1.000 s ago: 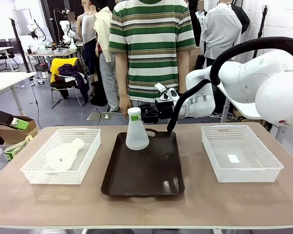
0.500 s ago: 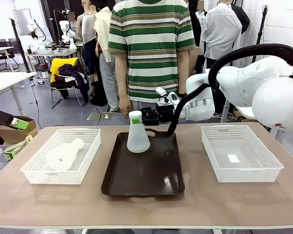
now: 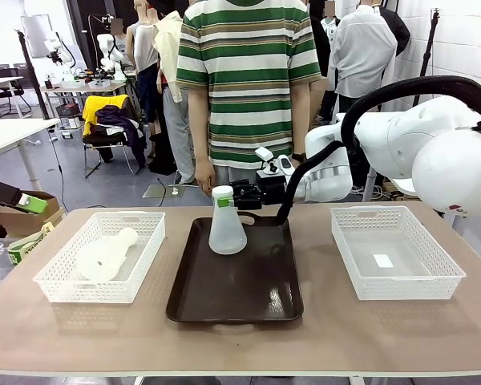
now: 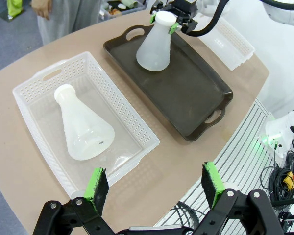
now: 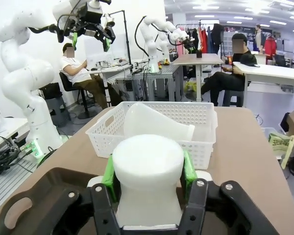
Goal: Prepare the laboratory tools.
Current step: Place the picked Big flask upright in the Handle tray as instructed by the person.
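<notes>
- My front camera faced across the light brown table (image 3: 385, 337).
- My left wrist camera looked down from high, sharing its dark brown rectangular tray (image 4: 186, 93) and translucent white conical flask (image 4: 154, 46).
- My right wrist camera sat close against that flask, facing the white lattice basket (image 5: 108, 137).

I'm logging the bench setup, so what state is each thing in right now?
Upright flask: standing capped at the tray's far end.
Lying flask: on its side in the left basket.
Tray: holds one flask.
Left basket: holds one flask.
Right basket: no flask inside.
Left gripper: open, holding nothing.
Right gripper: pads flank the upright flask's cap; grip unclear.
</notes>
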Controlling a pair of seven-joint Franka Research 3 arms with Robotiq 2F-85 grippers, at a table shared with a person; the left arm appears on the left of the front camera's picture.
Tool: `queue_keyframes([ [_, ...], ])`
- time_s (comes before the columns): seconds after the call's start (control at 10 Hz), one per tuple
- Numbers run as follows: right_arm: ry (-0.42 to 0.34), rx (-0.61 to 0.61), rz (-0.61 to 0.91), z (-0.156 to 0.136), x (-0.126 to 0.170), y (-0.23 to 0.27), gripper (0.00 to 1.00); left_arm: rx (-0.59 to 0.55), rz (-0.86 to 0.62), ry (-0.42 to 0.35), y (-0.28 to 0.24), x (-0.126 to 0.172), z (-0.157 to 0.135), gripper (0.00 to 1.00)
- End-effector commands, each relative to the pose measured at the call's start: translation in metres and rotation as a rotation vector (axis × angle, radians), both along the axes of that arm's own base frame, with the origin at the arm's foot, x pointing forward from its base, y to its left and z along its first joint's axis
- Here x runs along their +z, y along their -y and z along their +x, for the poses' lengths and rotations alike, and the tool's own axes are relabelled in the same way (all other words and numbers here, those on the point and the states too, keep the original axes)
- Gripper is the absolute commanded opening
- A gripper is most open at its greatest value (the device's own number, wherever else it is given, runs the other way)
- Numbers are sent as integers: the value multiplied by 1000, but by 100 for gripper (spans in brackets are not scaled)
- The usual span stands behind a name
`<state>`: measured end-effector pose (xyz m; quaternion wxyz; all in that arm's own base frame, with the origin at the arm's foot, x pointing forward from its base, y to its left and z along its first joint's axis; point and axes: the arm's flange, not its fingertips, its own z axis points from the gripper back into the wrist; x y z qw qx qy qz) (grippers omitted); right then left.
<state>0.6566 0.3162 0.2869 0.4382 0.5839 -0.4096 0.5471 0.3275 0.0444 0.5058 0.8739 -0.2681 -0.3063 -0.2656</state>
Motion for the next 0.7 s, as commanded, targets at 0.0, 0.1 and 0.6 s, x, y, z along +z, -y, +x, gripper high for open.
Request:
queue_keyframes([
  [0.0,-16,17,-21,5,6,-1,100,-20,-18,12,-3,0,1,100],
  [0.1,-14,22,-32,4,6,-1,100,-20,-18,12,-3,0,1,100],
  [0.6,-11,53,-106,-1,8,1,100,-20,-18,12,-3,0,1,100],
])
